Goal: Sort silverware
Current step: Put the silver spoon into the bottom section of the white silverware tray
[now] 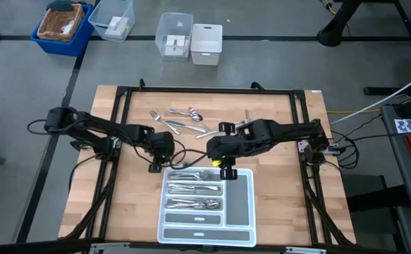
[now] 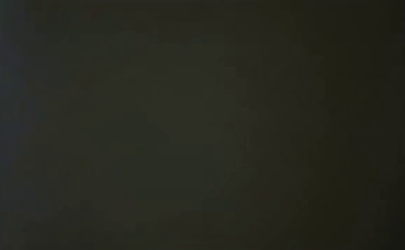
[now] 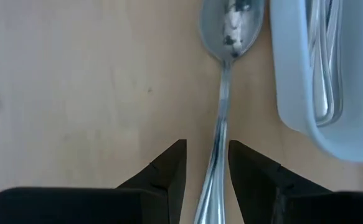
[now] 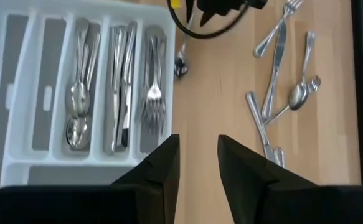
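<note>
The left gripper (image 3: pixel 206 180) had its jaws parted around the handle of a spoon (image 3: pixel 226 74) lying on the tabletop (image 3: pixel 94 87) just beside the white tray (image 3: pixel 296 81). It should close squarely on the handle. The right gripper (image 4: pixel 197 165) hung released, empty.

You've got the silverware split into two bunches. The loose pile (image 1: pixel 182 120) is scattered on the bare wood at the table's far side: forks, knives and a spoon (image 4: pixel 297 96), all lying flat, some crossing each other. The sorted stuff sits in three compartments side by side: spoons (image 4: pixel 77 106) in one, knives (image 4: pixel 120 93) in the middle one, forks (image 4: pixel 152 93) in the next. One more spoon (image 3: pixel 230 31) lies flat on the wood just beside the white compartments, bowl up and shiny, handle running straight back from it.
</note>
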`<state>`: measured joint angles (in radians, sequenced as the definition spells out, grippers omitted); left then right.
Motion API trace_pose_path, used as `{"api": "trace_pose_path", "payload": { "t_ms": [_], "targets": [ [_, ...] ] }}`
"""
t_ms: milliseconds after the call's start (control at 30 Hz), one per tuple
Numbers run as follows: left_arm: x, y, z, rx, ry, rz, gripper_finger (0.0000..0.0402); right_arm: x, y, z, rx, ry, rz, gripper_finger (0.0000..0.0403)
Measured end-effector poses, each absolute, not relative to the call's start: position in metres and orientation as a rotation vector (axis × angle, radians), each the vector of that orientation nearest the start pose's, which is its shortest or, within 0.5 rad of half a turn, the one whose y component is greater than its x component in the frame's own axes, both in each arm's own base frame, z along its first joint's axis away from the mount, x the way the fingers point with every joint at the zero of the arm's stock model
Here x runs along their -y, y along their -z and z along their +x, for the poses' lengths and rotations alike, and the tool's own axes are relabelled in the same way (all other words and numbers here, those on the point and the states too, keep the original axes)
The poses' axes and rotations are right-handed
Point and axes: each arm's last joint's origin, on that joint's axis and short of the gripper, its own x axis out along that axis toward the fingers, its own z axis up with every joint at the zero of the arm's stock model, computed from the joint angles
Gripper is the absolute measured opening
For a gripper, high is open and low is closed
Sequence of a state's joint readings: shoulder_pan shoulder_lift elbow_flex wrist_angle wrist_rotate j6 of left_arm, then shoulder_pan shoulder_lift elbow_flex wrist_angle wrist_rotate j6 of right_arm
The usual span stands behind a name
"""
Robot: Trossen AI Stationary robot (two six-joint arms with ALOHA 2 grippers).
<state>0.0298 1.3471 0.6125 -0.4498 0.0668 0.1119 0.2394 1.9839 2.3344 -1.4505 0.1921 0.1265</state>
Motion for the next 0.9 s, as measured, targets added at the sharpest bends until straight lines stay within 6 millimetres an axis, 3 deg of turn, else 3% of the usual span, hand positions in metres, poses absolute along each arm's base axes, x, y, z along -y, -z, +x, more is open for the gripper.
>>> {"api": "trace_pose_path", "payload": {
  "t_ms": [467,733,900],
  "targets": [
    [0.005,-0.144,0.232,-1.133,0.135,0.070,0.0109,-0.083,-0.397,0.363,-1.146,0.040,-0.145,0.0111],
    [0.005,-0.123,0.238,-1.208,0.131,0.058,0.0109,-0.082,-0.395,0.359,-1.190,0.045,-0.158,0.0111],
    [0.005,-0.121,0.238,-1.221,0.124,0.051,0.0095,-0.079,-0.399,0.356,-1.170,0.073,-0.189,0.0111]
  ]
}}
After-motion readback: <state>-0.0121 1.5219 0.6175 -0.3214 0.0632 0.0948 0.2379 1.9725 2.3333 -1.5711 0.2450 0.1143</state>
